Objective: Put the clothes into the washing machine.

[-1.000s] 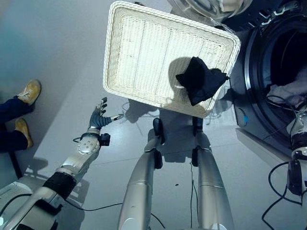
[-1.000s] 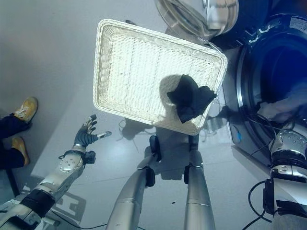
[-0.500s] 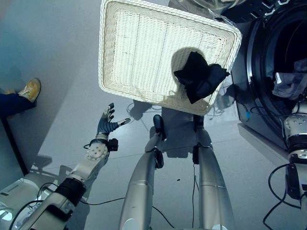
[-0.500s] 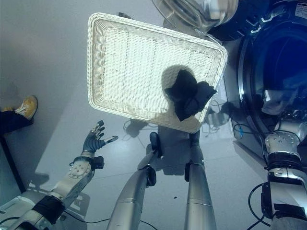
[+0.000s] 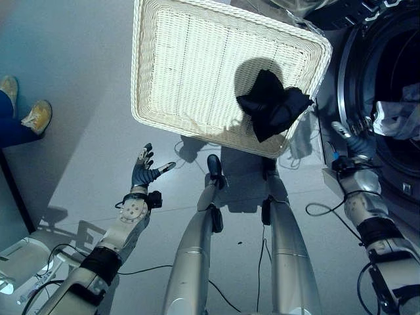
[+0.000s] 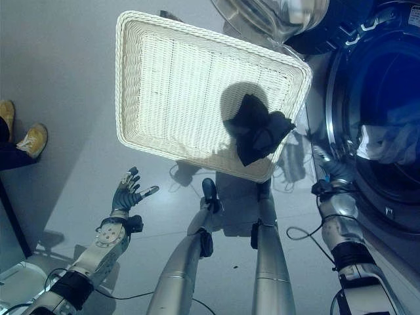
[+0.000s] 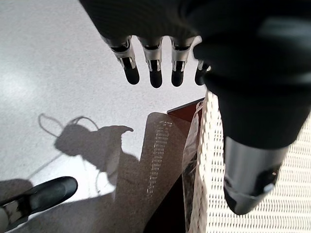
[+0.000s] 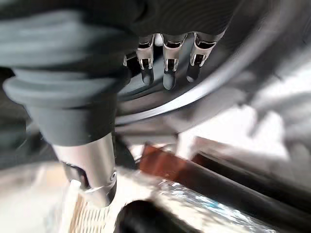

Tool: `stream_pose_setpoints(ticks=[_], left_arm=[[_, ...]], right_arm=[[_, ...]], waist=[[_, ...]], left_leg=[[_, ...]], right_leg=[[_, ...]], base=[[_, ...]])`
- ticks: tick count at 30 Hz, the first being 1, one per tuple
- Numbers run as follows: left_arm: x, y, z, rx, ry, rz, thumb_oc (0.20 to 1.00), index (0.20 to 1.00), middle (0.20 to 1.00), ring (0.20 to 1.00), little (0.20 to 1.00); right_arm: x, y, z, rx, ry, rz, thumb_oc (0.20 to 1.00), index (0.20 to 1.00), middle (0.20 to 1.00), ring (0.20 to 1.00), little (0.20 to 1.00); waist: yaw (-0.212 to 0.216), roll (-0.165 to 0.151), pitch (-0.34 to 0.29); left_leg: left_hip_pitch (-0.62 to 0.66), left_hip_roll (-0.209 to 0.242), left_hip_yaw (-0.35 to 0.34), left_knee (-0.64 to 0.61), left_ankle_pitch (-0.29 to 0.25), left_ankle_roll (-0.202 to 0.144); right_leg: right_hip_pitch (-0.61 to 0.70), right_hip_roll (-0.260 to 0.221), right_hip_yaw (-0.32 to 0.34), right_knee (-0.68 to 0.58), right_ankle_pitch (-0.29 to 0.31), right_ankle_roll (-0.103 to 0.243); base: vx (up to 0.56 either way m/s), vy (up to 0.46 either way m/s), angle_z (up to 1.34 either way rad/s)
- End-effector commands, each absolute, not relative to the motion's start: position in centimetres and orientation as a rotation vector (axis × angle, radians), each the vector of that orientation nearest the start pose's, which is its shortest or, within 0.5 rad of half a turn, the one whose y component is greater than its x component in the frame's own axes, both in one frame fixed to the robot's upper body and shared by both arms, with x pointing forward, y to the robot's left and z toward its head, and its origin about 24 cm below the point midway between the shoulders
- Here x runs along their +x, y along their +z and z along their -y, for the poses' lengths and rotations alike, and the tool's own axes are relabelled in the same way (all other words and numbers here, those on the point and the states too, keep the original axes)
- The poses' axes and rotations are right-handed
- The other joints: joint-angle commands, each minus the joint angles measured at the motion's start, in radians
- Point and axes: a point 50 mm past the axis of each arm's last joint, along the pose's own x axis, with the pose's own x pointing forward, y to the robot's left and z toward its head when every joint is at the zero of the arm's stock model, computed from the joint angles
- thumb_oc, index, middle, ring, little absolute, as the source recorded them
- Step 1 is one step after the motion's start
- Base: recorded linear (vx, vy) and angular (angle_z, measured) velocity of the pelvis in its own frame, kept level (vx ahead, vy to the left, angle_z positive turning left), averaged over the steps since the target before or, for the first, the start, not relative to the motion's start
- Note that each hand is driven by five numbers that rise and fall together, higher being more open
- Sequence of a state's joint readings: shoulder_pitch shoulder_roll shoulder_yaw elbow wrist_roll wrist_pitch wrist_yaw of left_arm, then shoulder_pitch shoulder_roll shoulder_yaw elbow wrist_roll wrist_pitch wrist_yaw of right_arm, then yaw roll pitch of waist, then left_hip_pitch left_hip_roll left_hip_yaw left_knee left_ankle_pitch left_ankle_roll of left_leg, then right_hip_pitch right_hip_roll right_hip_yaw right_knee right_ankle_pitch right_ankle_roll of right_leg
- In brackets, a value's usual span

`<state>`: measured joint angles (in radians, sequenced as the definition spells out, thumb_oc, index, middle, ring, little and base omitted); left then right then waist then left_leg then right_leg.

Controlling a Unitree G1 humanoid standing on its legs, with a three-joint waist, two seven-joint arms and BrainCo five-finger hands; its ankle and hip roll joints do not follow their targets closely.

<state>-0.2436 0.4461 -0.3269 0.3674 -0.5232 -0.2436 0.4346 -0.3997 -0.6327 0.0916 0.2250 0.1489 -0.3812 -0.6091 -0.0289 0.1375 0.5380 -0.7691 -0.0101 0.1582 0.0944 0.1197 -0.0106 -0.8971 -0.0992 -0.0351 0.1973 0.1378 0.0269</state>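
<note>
Lying crumpled in the white rectangular wicker basket (image 5: 197, 72), the black garment (image 5: 270, 110) sits near the dark round washing machine opening (image 5: 387, 98). Left hand (image 5: 142, 174) and right hand (image 5: 354, 141): fingers extended, empty.

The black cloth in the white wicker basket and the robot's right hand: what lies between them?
In the left eye view, only the white wicker basket's rim separates black cloth and right hand.

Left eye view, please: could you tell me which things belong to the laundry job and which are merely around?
Job: black garment in white basket; washing machine with pale clothes inside.
Around: a person's shoes.
</note>
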Motion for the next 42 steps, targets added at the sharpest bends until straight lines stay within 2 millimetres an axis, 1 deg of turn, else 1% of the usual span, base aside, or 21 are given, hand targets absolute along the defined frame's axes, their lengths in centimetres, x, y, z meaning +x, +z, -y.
stream_pose_setpoints(ticks=[1, 4, 5, 6, 7, 8, 12, 16, 17, 18, 21, 27, 29, 31, 32, 33, 34, 35, 37, 40, 42], left_arm=[[26.9, 1.8, -21.1, 0.030, 0.291, -0.036, 1.000, 1.000, 1.000, 1.000, 1.000], [26.9, 1.6, -21.0, 0.028, 0.293, -0.040, 1.000, 1.000, 1.000, 1.000, 1.000], [26.8, 0.5, -20.7, 0.007, 0.303, -0.090, 1.000, 1.000, 1.000, 1.000, 1.000], [26.8, 0.0, -20.7, 0.004, 0.299, -0.113, 1.000, 1.000, 1.000, 1.000, 1.000], [26.8, -0.1, -20.7, 0.002, 0.299, -0.120, 1.000, 1.000, 1.000, 1.000, 1.000], [26.8, -0.6, -20.9, 0.006, 0.296, -0.140, 1.000, 1.000, 1.000, 1.000, 1.000], [26.9, -1.1, -21.3, 0.015, 0.283, -0.169, 1.000, 1.000, 1.000, 1.000, 1.000], [27.2, -1.4, -21.5, 0.023, 0.271, -0.185, 1.000, 1.000, 1.000, 1.000, 1.000], [27.2, -1.4, -21.5, 0.023, 0.271, -0.185, 1.000, 1.000, 1.000, 1.000, 1.000], [27.4, -1.4, -21.5, 0.031, 0.264, -0.187, 1.000, 1.000, 1.000, 1.000, 1.000], [27.8, -1.1, -21.6, 0.038, 0.256, -0.186, 1.000, 1.000, 1.000, 1.000, 1.000], [28.9, -0.3, -21.6, 0.051, 0.237, -0.177, 1.000, 1.000, 1.000, 1.000, 1.000], [29.4, 0.2, -21.6, 0.061, 0.229, -0.172, 1.000, 1.000, 1.000, 1.000, 1.000], [29.7, 0.5, -21.7, 0.066, 0.223, -0.168, 1.000, 1.000, 1.000, 1.000, 1.000], [30.1, 1.0, -21.6, 0.079, 0.210, -0.161, 1.000, 1.000, 1.000, 1.000, 1.000], [30.3, 1.3, -21.6, 0.089, 0.202, -0.158, 1.000, 1.000, 1.000, 1.000, 1.000], [30.4, 1.4, -21.6, 0.091, 0.200, -0.158, 1.000, 1.000, 1.000, 1.000, 1.000], [30.6, 1.7, -21.5, 0.097, 0.186, -0.153, 1.000, 1.000, 1.000, 1.000, 1.000], [30.7, 1.8, -21.4, 0.100, 0.178, -0.149, 1.000, 1.000, 1.000, 1.000, 1.000], [31.1, 2.2, -20.7, 0.114, 0.142, -0.137, 1.000, 1.000, 1.000, 1.000, 1.000], [31.2, 2.3, -20.5, 0.115, 0.135, -0.137, 1.000, 1.000, 1.000, 1.000, 1.000]], right_arm=[[29.0, 19.8, 24.7, -0.594, -0.587, 0.902, 1.000, 1.000, 1.000, 1.000, 1.000], [28.9, 19.9, 24.3, -0.630, -0.584, 0.927, 1.000, 1.000, 1.000, 1.000, 1.000], [29.0, 20.7, 22.4, -0.873, -0.588, 1.041, 1.000, 1.000, 1.000, 1.000, 1.000], [29.4, 21.2, 21.9, -0.978, -0.573, 1.066, 1.000, 1.000, 1.000, 1.000, 1.000], [29.5, 21.3, 21.8, -1.005, -0.566, 1.068, 1.000, 1.000, 1.000, 1.000, 1.000], [30.1, 21.5, 21.5, -1.109, -0.549, 1.058, 1.000, 1.000, 1.000, 1.000, 1.000], [31.8, 21.6, 21.2, -1.310, -0.481, 0.984, 1.000, 1.000, 1.000, 1.000, 1.000], [33.4, 21.2, 21.3, -1.415, -0.411, 0.888, 1.000, 1.000, 1.000, 1.000, 1.000], [33.4, 21.2, 21.3, -1.415, -0.411, 0.888, 1.000, 1.000, 1.000, 1.000, 1.000], [34.2, 20.8, 21.4, -1.476, -0.382, 0.830, 1.000, 1.000, 1.000, 1.000, 1.000], [35.2, 20.6, 21.4, -1.551, -0.345, 0.768, 1.000, 1.000, 1.000, 1.000, 1.000], [37.3, 19.7, 22.4, -1.709, -0.265, 0.477, 1.000, 1.000, 1.000, 1.000, 1.000], [38.1, 18.9, 23.6, -1.725, -0.216, 0.254, 1.000, 1.000, 1.000, 1.000, 1.000], [38.6, 18.0, 24.5, -1.802, -0.179, 0.069, 1.000, 1.000, 1.000, 1.000, 1.000], [38.8, 16.4, 25.9, -1.830, -0.107, -0.203, 1.000, 1.000, 1.000, 1.000, 1.000], [38.7, 15.4, 26.9, -1.775, -0.087, -0.357, 1.000, 1.000, 1.000, 1.000, 1.000], [38.7, 15.2, 27.1, -1.764, -0.083, -0.381, 1.000, 1.000, 1.000, 1.000, 1.000], [38.7, 14.5, 27.9, -1.729, -0.070, -0.473, 1.000, 1.000, 1.000, 1.000, 1.000], [38.7, 14.4, 28.1, -1.719, -0.074, -0.520, 1.000, 1.000, 1.000, 1.000, 1.000], [38.5, 13.7, 29.1, -1.669, -0.074, -0.733, 1.000, 1.000, 1.000, 1.000, 1.000], [38.3, 13.6, 29.5, -1.667, -0.070, -0.791, 1.000, 1.000, 1.000, 1.000, 1.000]], waist=[[-0.034, 0.056, -0.018], [-0.034, 0.056, -0.018], [-0.027, 0.059, -0.018], [-0.019, 0.060, -0.018], [-0.018, 0.060, -0.018], [-0.010, 0.058, -0.018], [0.014, 0.056, -0.018], [0.038, 0.055, -0.018], [0.038, 0.055, -0.018], [0.048, 0.056, -0.018], [0.062, 0.057, -0.018], [0.091, 0.059, -0.018], [0.103, 0.059, -0.018], [0.111, 0.060, -0.018], [0.125, 0.061, -0.018], [0.133, 0.061, -0.018], [0.135, 0.061, -0.018], [0.145, 0.066, -0.018], [0.150, 0.070, -0.018], [0.176, 0.085, -0.018], [0.180, 0.088, -0.018]], left_leg=[[0.000, -0.031, -0.002, -0.021, 0.016, -0.038], [0.001, -0.031, -0.001, -0.022, 0.017, -0.038], [0.011, -0.032, -0.003, -0.031, 0.019, -0.040], [0.014, -0.033, -0.006, -0.032, 0.021, -0.041], [0.015, -0.033, -0.007, -0.031, 0.021, -0.041], [0.019, -0.034, -0.012, -0.031, 0.021, -0.041], [0.020, -0.039, -0.025, -0.034, 0.025, -0.038], [0.016, -0.044, -0.041, -0.032, 0.026, -0.034], [0.016, -0.044, -0.041, -0.032, 0.026, -0.034], [0.014, -0.048, -0.050, -0.030, 0.026, -0.032], [0.006, -0.054, -0.062, -0.026, 0.027, -0.028], [-0.011, -0.062, -0.079, -0.024, 0.031, -0.026], [-0.018, -0.064, -0.085, -0.023, 0.032, -0.024], [-0.023, -0.062, -0.085, -0.025, 0.035, -0.025], [-0.025, -0.061, -0.087, -0.034, 0.039, -0.023], [-0.025, -0.060, -0.090, -0.038, 0.042, -0.023], [-0.025, -0.060, -0.090, -0.038, 0.043, -0.023], [-0.027, -0.062, -0.095, -0.038, 0.045, -0.021], [-0.027, -0.064, -0.097, -0.039, 0.046, -0.020], [-0.030, -0.070, -0.111, -0.039, 0.050, -0.018], [-0.029, -0.071, -0.113, -0.040, 0.050, -0.017]], right_leg=[[0.039, 0.091, -0.056, 0.072, -0.114, 0.039], [0.040, 0.091, -0.056, 0.071, -0.115, 0.041], [0.050, 0.082, -0.060, 0.071, -0.122, 0.051], [0.057, 0.075, -0.066, 0.071, -0.123, 0.055], [0.058, 0.074, -0.068, 0.071, -0.123, 0.056], [0.064, 0.068, -0.076, 0.071, -0.123, 0.059], [0.073, 0.055, -0.098, 0.067, -0.120, 0.064], [0.075, 0.044, -0.119, 0.071, -0.119, 0.067], [0.075, 0.044, -0.119, 0.071, -0.119, 0.067], [0.075, 0.039, -0.129, 0.074, -0.119, 0.068], [0.071, 0.035, -0.137, 0.079, -0.120, 0.069], [0.061, 0.026, -0.155, 0.088, -0.121, 0.070], [0.056, 0.023, -0.164, 0.089, -0.121, 0.069], [0.052, 0.022, -0.168, 0.090, -0.121, 0.067], [0.053, 0.019, -0.180, 0.082, -0.117, 0.066], [0.055, 0.016, -0.188, 0.079, -0.115, 0.065], [0.055, 0.016, -0.189, 0.079, -0.115, 0.064], [0.054, 0.014, -0.194, 0.078, -0.112, 0.061], [0.054, 0.013, -0.197, 0.078, -0.111, 0.059], [0.056, 0.005, -0.209, 0.074, -0.106, 0.057], [0.056, 0.005, -0.210, 0.075, -0.106, 0.056]], base=[[-0.01, 0.085, 0.03], [-0.01, 0.054, 0.00], [-0.04, 0.191, 0.01], [-0.04, 0.174, 0.03], [-0.03, 0.043, 0.04], [-0.02, 0.013, 0.06], [-0.02, -0.003, 0.20], [-0.01, 0.002, 0.19], [-0.01, -0.003, 0.19], [0.00, -0.005, 0.21], [0.00, -0.001, 0.24], [0.00, 0.005, 0.19], [0.01, -0.023, 0.12], [0.01, -0.037, 0.13], [0.02, -0.088, 0.16], [0.02, -0.088, 0.15], [0.01, -0.070, 0.10], [0.00, -0.039, 0.09], [0.01, -0.043, 0.14], [0.01, -0.049, 0.13], [0.01, -0.026, 0.13]])
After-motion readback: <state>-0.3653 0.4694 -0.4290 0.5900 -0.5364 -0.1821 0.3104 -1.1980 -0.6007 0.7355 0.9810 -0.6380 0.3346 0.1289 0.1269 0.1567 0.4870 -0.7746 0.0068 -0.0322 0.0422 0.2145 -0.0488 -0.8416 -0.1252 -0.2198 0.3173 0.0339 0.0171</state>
